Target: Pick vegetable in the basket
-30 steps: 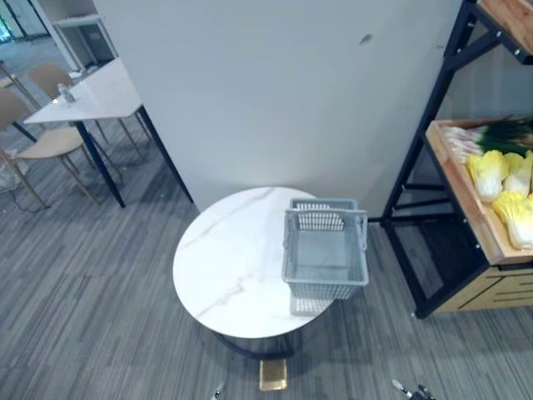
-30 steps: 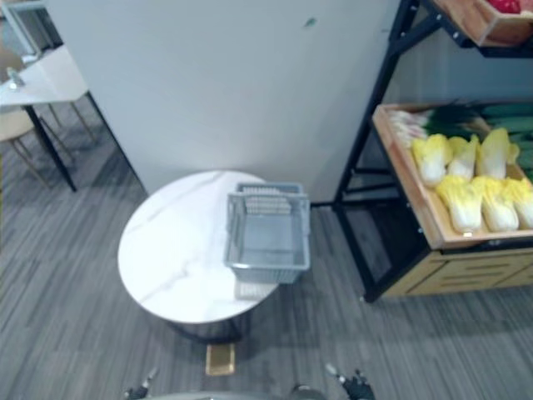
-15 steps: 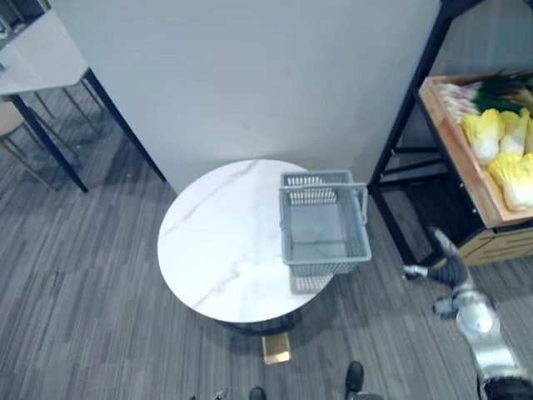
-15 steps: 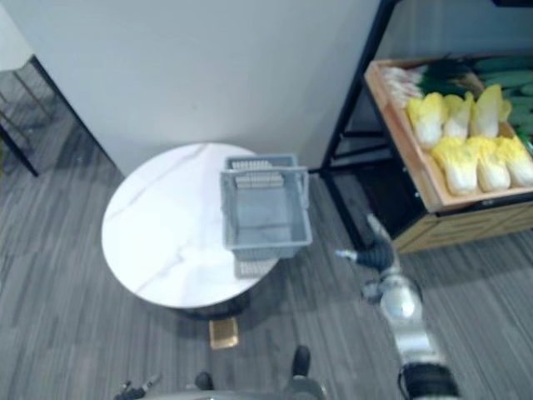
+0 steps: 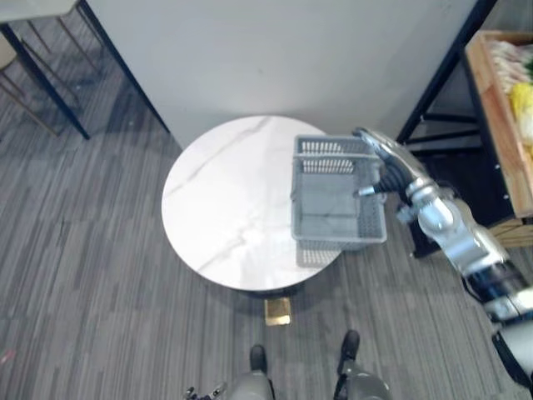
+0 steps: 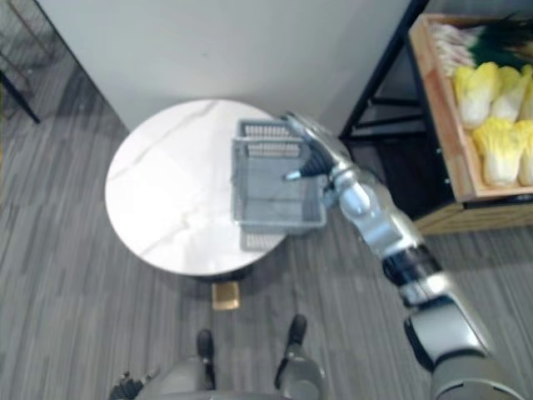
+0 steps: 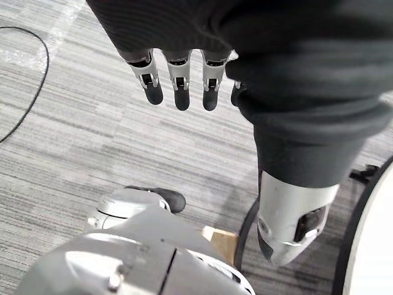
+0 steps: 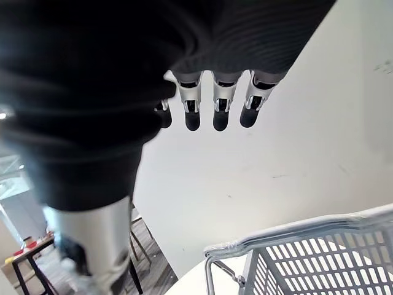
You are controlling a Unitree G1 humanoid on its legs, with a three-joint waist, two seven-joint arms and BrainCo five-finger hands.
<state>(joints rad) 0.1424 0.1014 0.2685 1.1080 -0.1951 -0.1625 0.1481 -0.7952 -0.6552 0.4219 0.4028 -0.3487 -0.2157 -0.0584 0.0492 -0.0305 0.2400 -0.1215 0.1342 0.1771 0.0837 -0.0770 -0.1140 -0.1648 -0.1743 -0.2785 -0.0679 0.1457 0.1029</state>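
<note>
Up comes the right hand (image 6: 319, 157), from low beside the shelf to just over the basket's (image 5: 326, 147) right rim, fingers straight and spread, holding nothing. That basket sits empty at the round table's (image 5: 218, 208) edge nearest the shelf, which looks meant to keep the carry short. Cabbages (image 6: 497, 148) wait in the wooden tray (image 6: 440, 125), well apart from the hand. Left hand (image 7: 179, 80) hangs idle over the floor, fingers straight.
</note>
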